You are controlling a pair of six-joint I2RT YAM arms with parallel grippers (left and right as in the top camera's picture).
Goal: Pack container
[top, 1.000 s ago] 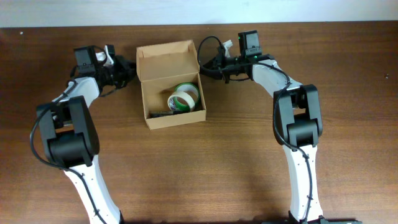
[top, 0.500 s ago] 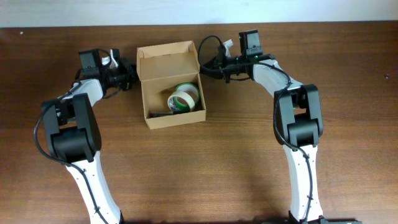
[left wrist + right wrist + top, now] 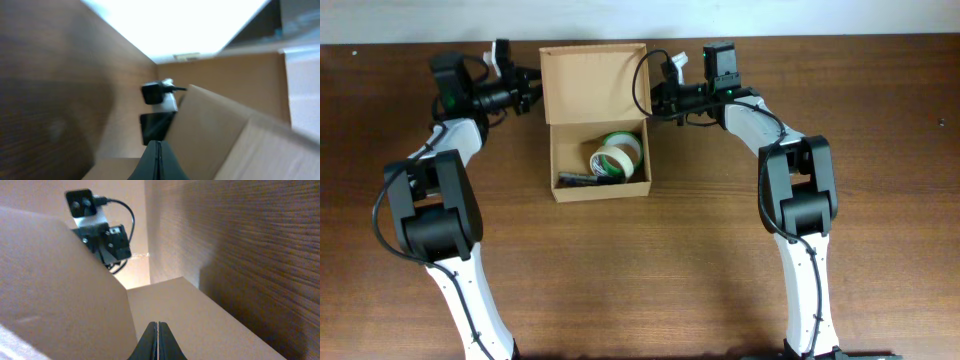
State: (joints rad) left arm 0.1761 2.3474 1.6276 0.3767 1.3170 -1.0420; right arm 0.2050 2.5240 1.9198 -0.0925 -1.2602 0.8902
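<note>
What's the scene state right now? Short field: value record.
container: tan cardboard box on the table, between the two arms
lid: open, flap at the far side
contents: tape rolls at right, overlapping; small dark item at front left
left gripper: at the lid's left edge, fingers shut
right gripper: at the lid's right edge, fingers shut
grip on lid: cannot tell

Plain tan cardboard box (image 3: 593, 85); green and cream tape rolls (image 3: 616, 154); dark brown, wood-grained bench (image 3: 650, 280).
</note>
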